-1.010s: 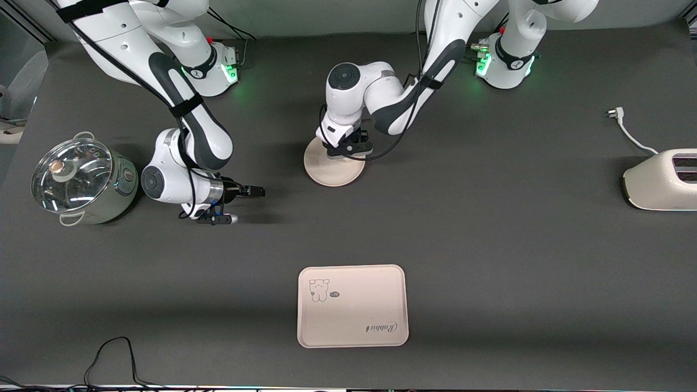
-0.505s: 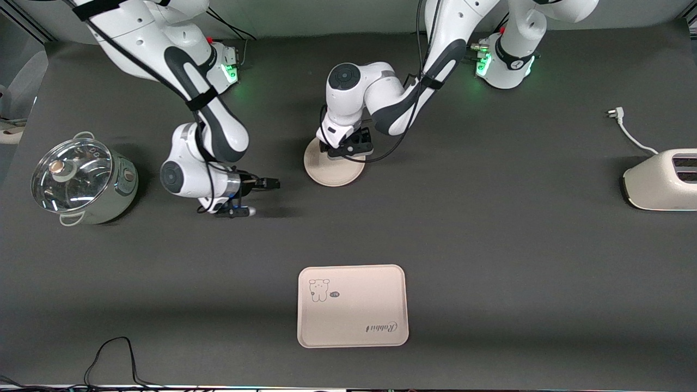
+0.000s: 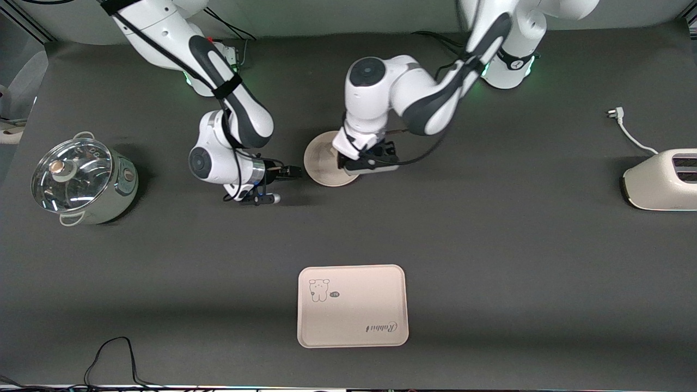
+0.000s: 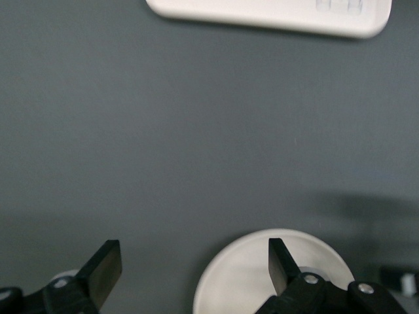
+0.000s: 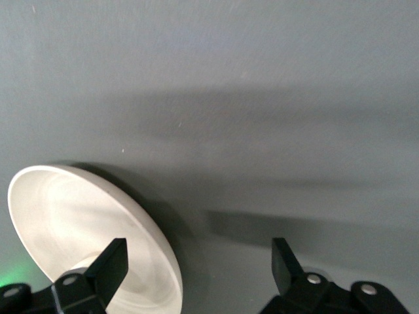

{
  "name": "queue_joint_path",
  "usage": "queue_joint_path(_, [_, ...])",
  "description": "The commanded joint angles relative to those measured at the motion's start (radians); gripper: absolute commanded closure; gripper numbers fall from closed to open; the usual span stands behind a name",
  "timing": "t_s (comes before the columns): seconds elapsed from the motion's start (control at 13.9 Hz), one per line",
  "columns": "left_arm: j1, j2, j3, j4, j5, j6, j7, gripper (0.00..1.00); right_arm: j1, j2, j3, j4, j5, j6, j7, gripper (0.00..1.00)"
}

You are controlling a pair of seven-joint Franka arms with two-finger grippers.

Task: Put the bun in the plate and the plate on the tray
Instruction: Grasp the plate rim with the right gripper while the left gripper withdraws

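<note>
The plate (image 3: 325, 159) sat at upper centre of the front view, the tray (image 3: 353, 306) low at centre; no bun was visible. The left gripper (image 3: 369, 162) hung with jaws apart over the plate's edge. The right gripper (image 3: 294, 172), jaws apart just beside the rim, seemed poised to grasp it.

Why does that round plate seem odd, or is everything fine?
Nothing is spilled or broken. The plate lies flat beside both open tools, left tool and right tool, but no bun shows on it. The tray sits bare, nearer the camera.

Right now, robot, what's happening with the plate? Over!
Left pincer open above the plate. Right pincer open beside its rim. Plate on the table, tray bare. Bun not seen.
</note>
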Motion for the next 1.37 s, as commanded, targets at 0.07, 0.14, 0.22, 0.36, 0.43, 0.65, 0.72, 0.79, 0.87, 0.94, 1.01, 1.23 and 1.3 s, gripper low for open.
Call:
queue_joint_path(0.07, [0.125,-0.080,-0.002,0.044,-0.166,-0.096,0.290,0.00,0.092,-0.033,-0.013,-0.083,0.070,0.106,-0.016,0.03])
queue_joint_path(0.14, [0.163,-0.083,-0.001,0.082,-0.166,-0.167,0.362,0.00,0.117,-0.033,-0.013,-0.091,0.074,0.123,-0.014,0.03])
queue_joint_path(0.22, [0.200,-0.083,0.000,0.131,-0.166,-0.248,0.430,0.00,0.128,-0.033,-0.013,-0.094,0.094,0.129,-0.014,0.03])
queue_joint_path(0.36, [0.261,-0.070,0.004,0.228,-0.166,-0.366,0.566,0.00,0.151,-0.034,-0.013,-0.103,0.113,0.132,-0.014,0.05])
queue_joint_path(0.43, [0.295,-0.068,0.006,0.247,-0.166,-0.393,0.628,0.00,0.166,-0.034,-0.013,-0.103,0.114,0.143,-0.010,0.08])
queue_joint_path(0.65, [0.429,-0.082,0.004,0.262,-0.166,-0.442,0.792,0.00,0.221,-0.031,-0.015,-0.115,0.165,0.187,-0.010,0.22])
queue_joint_path(0.72, [0.465,-0.095,0.004,0.262,-0.166,-0.489,0.861,0.00,0.223,-0.027,-0.015,-0.115,0.175,0.195,-0.010,0.28])
queue_joint_path(0.79, [0.501,-0.124,0.006,0.261,-0.166,-0.512,0.889,0.00,0.223,-0.025,-0.015,-0.115,0.177,0.195,-0.013,0.41])
queue_joint_path(0.87, [0.533,-0.149,0.006,0.262,-0.166,-0.535,0.898,0.00,0.225,-0.025,-0.015,-0.115,0.177,0.197,-0.020,0.58])
queue_joint_path(0.94, [0.555,-0.169,0.004,0.262,-0.169,-0.567,0.898,0.00,0.228,-0.027,-0.015,-0.115,0.177,0.197,-0.021,0.80])
queue_joint_path(1.01, [0.568,-0.190,0.006,0.262,-0.174,-0.592,0.900,0.00,0.228,-0.028,-0.015,-0.115,0.177,0.201,-0.019,0.97])
queue_joint_path(1.23, [0.611,-0.214,0.007,0.264,-0.177,-0.623,0.967,0.00,0.228,-0.022,-0.015,-0.121,0.177,0.250,-0.018,1.00])
queue_joint_path(1.3, [0.640,-0.217,0.006,0.274,-0.178,-0.635,1.002,0.00,0.228,-0.021,-0.015,-0.121,0.177,0.252,-0.017,1.00])
